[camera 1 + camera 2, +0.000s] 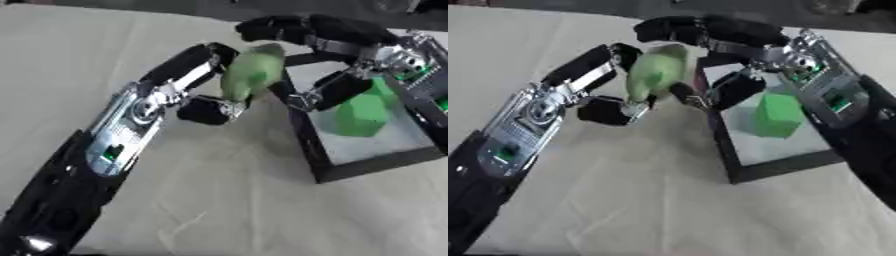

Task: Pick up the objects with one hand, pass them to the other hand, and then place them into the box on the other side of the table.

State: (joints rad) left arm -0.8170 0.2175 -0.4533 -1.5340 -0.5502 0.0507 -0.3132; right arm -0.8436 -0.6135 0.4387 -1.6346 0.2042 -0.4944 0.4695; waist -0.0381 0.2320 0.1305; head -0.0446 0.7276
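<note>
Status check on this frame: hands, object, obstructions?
Left robot hand shut on green object. Right robot hand closing around it, mid-handover. Green block already in box. Nothing obstructing.

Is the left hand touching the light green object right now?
Touching. The right eye view shows the left hand with fingers and thumb curled against the light green object.

Even, fairly bright overhead light; soft shadows on the pale counter [219, 200] under both arms. Silver joints glint. Both views soft and blurred, the light green object [654, 72] especially smeared.
</note>
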